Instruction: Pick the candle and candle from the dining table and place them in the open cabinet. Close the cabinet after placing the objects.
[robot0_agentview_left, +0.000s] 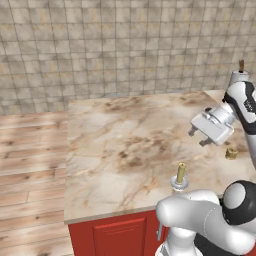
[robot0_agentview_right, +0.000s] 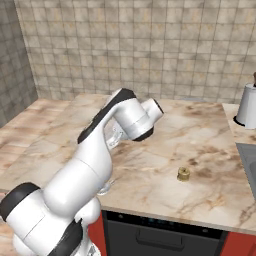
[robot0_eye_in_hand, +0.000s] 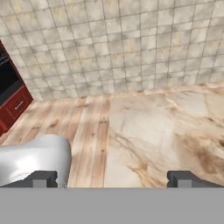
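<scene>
Hovering above the dining table (robot0_agentview_left: 110, 145), the gripper (robot0_agentview_left: 198, 137) has its jaws spread wide with nothing between them, its fingertips (robot0_eye_in_hand: 183, 178) far apart in the hand view. The slim olive-gold stick candle (robot0_agentview_left: 180, 173) stands upright on its clear round dish (robot0_agentview_left: 179, 187) near the table's front edge, just beyond the arm's white base link. The squat brass-gold candle (robot0_agentview_right: 183, 174) sits on the marbled top, apart from the gripper. A white paper-towel roll (robot0_agentview_right: 247, 106) stands at the far right.
</scene>
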